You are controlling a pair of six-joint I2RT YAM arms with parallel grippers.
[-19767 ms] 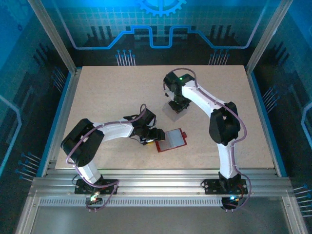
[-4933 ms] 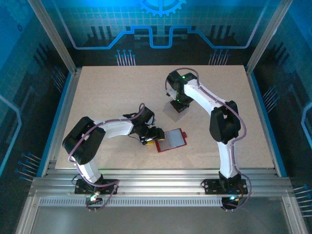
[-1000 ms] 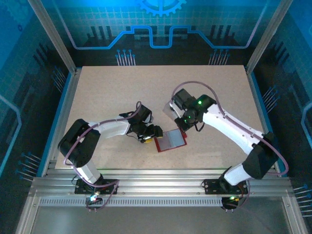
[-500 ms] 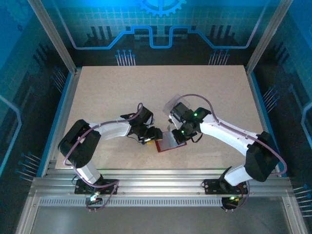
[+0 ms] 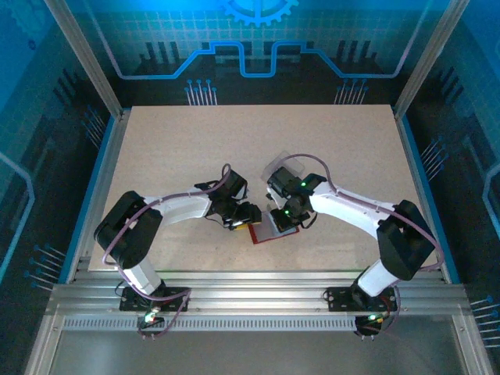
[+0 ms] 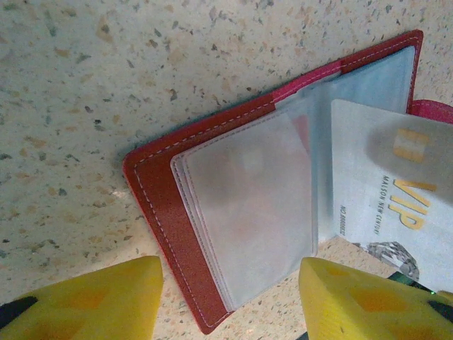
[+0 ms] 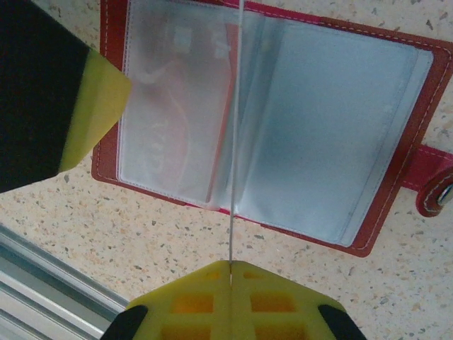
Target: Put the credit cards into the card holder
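Speckled counter (image 6: 106, 71): open red folding card holder (image 6: 170, 212) is bracketed by the spread left pincer (image 6: 230, 273), apparently so the pale plastic card (image 6: 368, 177) pinched by the right pincer (image 7: 231, 269) may be pocketed

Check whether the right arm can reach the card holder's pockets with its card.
Probably yes: the right gripper holds the card on edge right over the open card holder, nothing between; the left gripper sits at one corner.
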